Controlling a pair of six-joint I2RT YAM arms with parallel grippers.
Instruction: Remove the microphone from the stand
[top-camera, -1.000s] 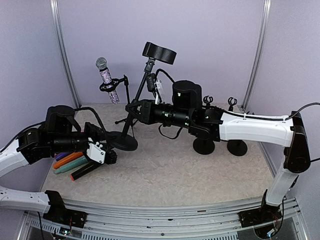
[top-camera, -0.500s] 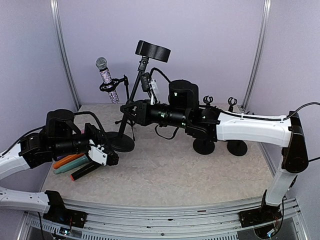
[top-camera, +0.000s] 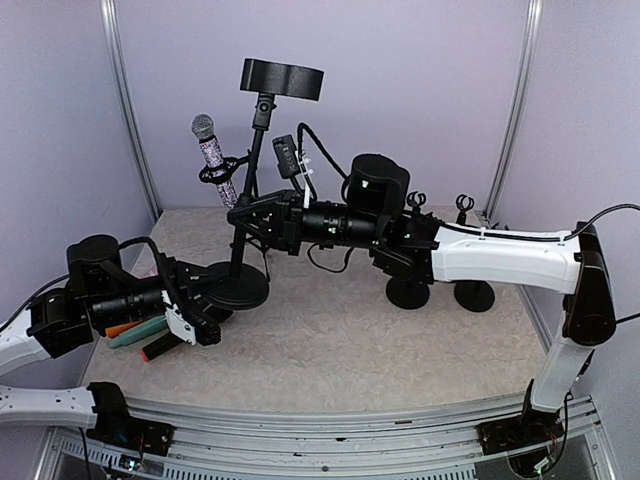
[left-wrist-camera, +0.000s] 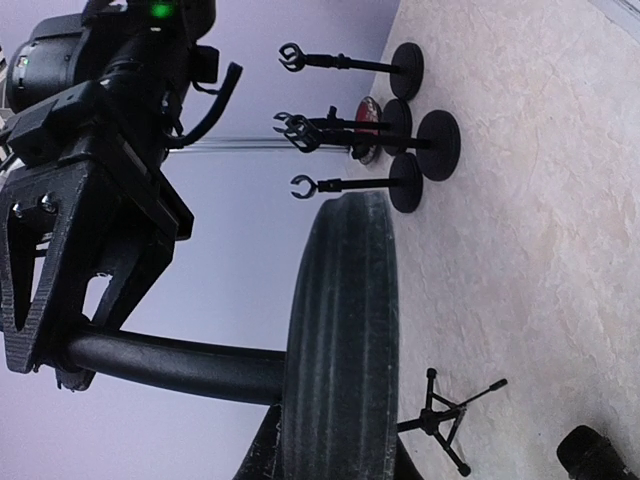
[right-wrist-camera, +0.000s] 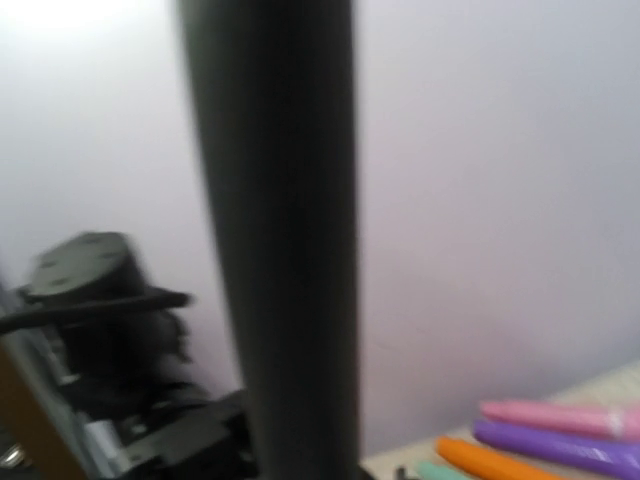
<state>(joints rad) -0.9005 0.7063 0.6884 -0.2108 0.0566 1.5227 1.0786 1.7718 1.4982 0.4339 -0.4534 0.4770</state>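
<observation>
Beige mottled tabletop (top-camera: 400, 350), lilac walls (top-camera: 420, 90) behind the microphone (top-camera: 215, 160).

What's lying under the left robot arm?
Marker pens: an orange one, a teal one and a dark one with a red end. The left arm covers part of each; a pink one just shows behind it, and a purple one shows only in the right wrist view.

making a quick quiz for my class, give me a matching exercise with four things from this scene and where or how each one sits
Things:
1. microphone
2. right hand
3. pens
4. short stands

States:
a. lying flat, front left
b. upright at the back right, clips empty
c. held in a clip, back left
d. shut on the tall stand

Pairs: 1-c, 2-d, 3-a, 4-b
</observation>
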